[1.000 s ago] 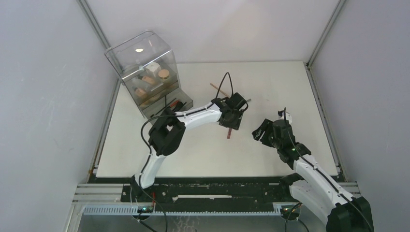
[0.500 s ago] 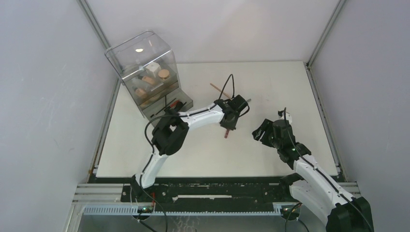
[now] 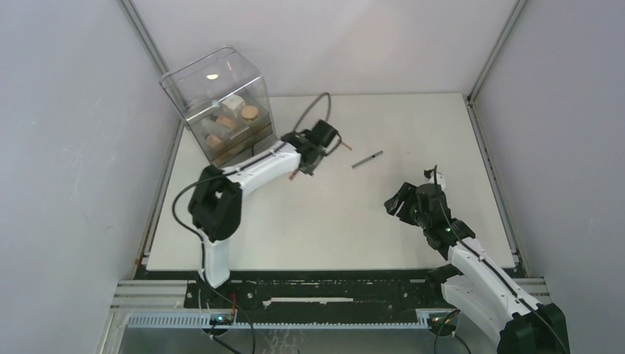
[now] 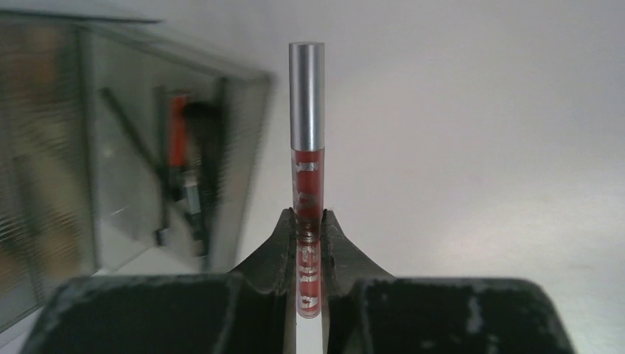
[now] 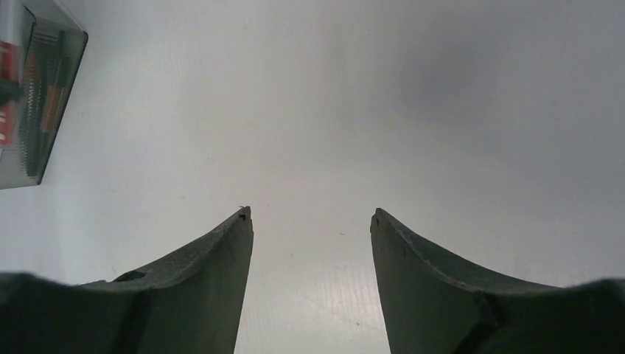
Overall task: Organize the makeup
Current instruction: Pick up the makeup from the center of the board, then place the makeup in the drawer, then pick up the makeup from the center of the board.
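Clear plastic organizer [image 3: 214, 74] stands at upper left of the top view, with its low front tray [image 4: 239, 162] facing the table. Left gripper [image 3: 313, 147] sits just right of it, clamped tight on a red lip tube [image 4: 306, 147]. The tube's long axis runs crosswise to the fingers, silver cap toward the top of the wrist view, and the tray is off to the wrist frame's left, so likely a leftward swing next. Grey stick [image 3: 367, 159] lies loose and slanted mid-table, between the grippers. Right gripper [image 3: 402, 200] is lower right, spread wide and empty.
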`<move>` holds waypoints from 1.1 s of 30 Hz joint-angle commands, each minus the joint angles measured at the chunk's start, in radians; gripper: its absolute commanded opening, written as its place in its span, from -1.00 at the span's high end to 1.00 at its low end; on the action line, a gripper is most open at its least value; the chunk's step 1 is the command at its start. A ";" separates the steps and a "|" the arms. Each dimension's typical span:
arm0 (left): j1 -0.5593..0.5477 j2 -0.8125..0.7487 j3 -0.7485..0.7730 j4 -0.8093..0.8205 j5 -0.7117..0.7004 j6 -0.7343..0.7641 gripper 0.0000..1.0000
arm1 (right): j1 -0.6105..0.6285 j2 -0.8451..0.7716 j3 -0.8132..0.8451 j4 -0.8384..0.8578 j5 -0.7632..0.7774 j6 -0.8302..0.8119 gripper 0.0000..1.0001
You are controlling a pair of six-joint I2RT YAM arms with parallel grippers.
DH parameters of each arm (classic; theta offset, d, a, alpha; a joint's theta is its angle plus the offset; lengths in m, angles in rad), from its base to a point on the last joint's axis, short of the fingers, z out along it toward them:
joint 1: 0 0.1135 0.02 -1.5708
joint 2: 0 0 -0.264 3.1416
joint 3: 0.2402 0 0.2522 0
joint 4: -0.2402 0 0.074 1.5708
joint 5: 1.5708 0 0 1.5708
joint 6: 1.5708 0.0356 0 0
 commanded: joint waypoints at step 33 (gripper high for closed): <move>0.255 -0.349 -0.061 0.068 0.254 -0.224 -0.14 | 0.068 0.471 0.370 -0.156 0.229 0.134 -0.36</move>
